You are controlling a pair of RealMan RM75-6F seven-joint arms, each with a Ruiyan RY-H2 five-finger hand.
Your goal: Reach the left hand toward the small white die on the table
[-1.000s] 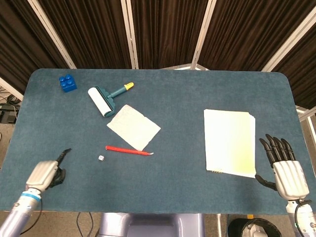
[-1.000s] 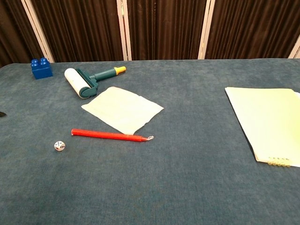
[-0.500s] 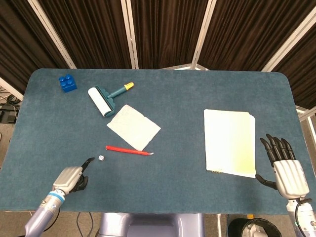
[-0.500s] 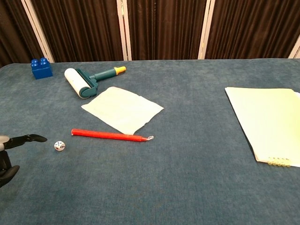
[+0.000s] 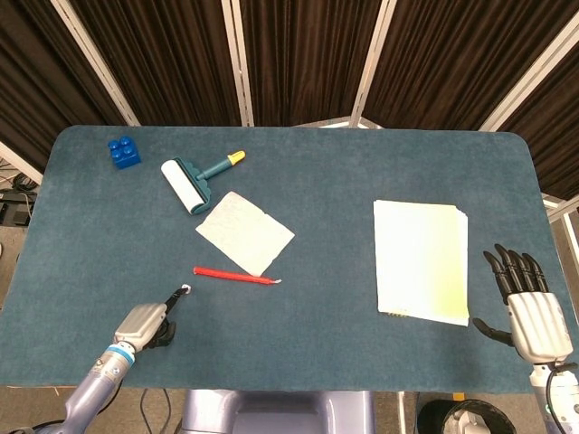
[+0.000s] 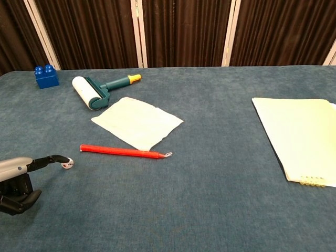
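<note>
**Left hand at the die: reach all but complete**

Head view. Left hand (image 5: pixel 145 324) low at the near left of the table (image 5: pixel 344 190), one dark finger stretched forward, the rest curled in, holding nothing. Fingertip over or against the small white die (image 5: pixel 186 289) (contact not resolvable from above). Die just below the left end of the red pencil (image 5: pixel 237 275), well in from the table's near edge. Right hand (image 5: pixel 527 304) raised at the near right corner, fingers spread and empty, just beside the yellow notepad (image 5: pixel 421 260). Judged: reach essentially done; only a final touch or closing of fingers possibly outstanding.

Chest view. Extended finger (image 6: pixel 48 159) level with the die (image 6: pixel 67 164), tip overlapping its left face; thumb and curled fingers lower, near the cloth surface. Open room on the near side and to the right of the die. Pencil close behind it, white paper sheet (image 6: pixel 137 123) beyond that; lint roller (image 6: pixel 95 91) and blue toy brick (image 6: pixel 45 75) well apart at the far left. Risk judged: a push forward nudging the die into the pencil.
</note>
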